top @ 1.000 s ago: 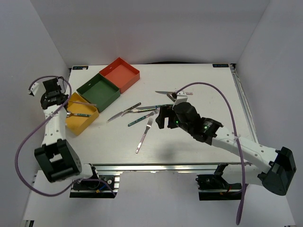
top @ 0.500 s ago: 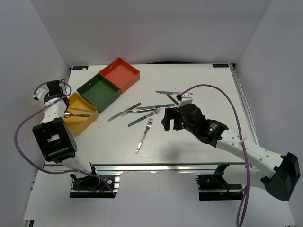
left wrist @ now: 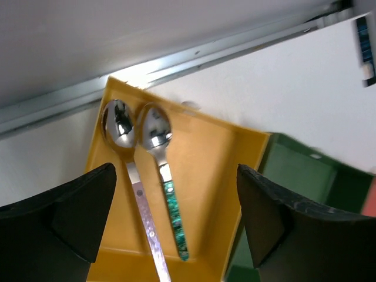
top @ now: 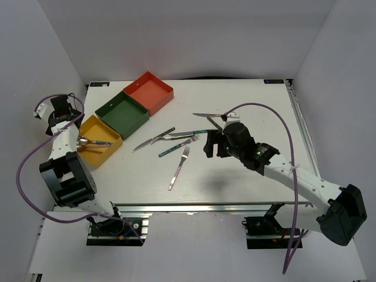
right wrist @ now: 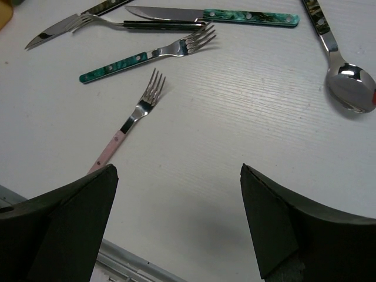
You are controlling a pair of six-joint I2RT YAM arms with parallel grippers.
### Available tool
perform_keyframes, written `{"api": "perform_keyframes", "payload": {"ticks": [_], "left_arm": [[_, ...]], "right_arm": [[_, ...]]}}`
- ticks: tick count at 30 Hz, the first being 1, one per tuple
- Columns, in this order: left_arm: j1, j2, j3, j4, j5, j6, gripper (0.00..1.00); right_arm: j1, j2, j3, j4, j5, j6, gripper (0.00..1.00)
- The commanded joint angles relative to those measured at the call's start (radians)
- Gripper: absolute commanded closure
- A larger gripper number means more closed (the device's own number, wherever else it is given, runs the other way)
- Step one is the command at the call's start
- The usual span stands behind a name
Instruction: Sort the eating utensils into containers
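Observation:
My left gripper (top: 60, 113) hangs open over the yellow tray (top: 103, 154) at the table's left edge, with nothing between its fingers. In the left wrist view the gripper (left wrist: 174, 194) frames two spoons lying side by side in the yellow tray (left wrist: 205, 170): a pink-handled spoon (left wrist: 124, 141) and a teal-handled spoon (left wrist: 163, 176). My right gripper (top: 210, 147) is open above bare table. Ahead of the right gripper (right wrist: 177, 176) lie a pink-handled fork (right wrist: 126, 124), a teal-handled fork (right wrist: 147, 57), a teal-handled knife (right wrist: 217, 14) and a spoon (right wrist: 348, 82).
The dark green tray (top: 122, 114) and the red-orange tray (top: 150, 91) stand behind the yellow one, both showing nothing inside. More utensils (top: 154, 140) lie mid-table, and one knife (top: 205, 115) lies behind the right arm. An aluminium rail (left wrist: 59, 106) borders the table; white walls close it in.
My left gripper has opened wide over the yellow tray and the pink-handled spoon now lies free beside the teal-handled one. The right arm has shifted slightly right, still open.

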State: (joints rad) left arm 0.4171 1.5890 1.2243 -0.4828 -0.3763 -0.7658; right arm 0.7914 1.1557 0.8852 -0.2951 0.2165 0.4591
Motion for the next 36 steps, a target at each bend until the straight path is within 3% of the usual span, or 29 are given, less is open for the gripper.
{"api": "perform_keyframes", "payload": {"ticks": [1, 3, 4, 6, 10, 13, 21, 24, 31, 36], "left_arm": [[0.002, -0.070, 0.084, -0.008, 0.025, 0.029, 0.07], [-0.007, -0.075, 0.083, 0.001, 0.056, 0.049, 0.02], [-0.018, -0.125, 0.061, 0.031, 0.141, 0.084, 0.02], [-0.055, -0.165, 0.055, -0.002, 0.140, 0.108, 0.02], [-0.103, -0.316, -0.064, 0.009, 0.279, 0.198, 0.02], [-0.142, -0.444, -0.159, -0.017, 0.336, 0.253, 0.02], [-0.253, -0.898, -0.446, 0.044, 0.313, 0.330, 0.02], [-0.262, -0.963, -0.523, 0.082, 0.315, 0.330, 0.02], [-0.314, -0.922, -0.511, 0.055, 0.292, 0.332, 0.02], [-0.317, -0.906, -0.513, 0.061, 0.298, 0.332, 0.02]], "right_arm": [[-0.020, 0.021, -0.005, 0.048, -0.046, -0.011, 0.11], [-0.037, 0.070, 0.018, 0.031, -0.028, -0.040, 0.11], [-0.050, 0.091, 0.033, 0.011, -0.007, -0.048, 0.11], [-0.092, 0.142, 0.070, -0.015, -0.017, -0.077, 0.11], [-0.141, 0.193, 0.107, -0.012, -0.094, -0.112, 0.11], [-0.156, 0.231, 0.135, -0.026, -0.024, -0.148, 0.11], [-0.254, 0.477, 0.291, -0.053, -0.049, -0.327, 0.14], [-0.300, 0.588, 0.394, -0.049, -0.098, -0.376, 0.19], [-0.376, 0.775, 0.558, -0.102, -0.118, -0.496, 0.39], [-0.396, 0.848, 0.577, -0.099, -0.143, -0.568, 0.41]]}}
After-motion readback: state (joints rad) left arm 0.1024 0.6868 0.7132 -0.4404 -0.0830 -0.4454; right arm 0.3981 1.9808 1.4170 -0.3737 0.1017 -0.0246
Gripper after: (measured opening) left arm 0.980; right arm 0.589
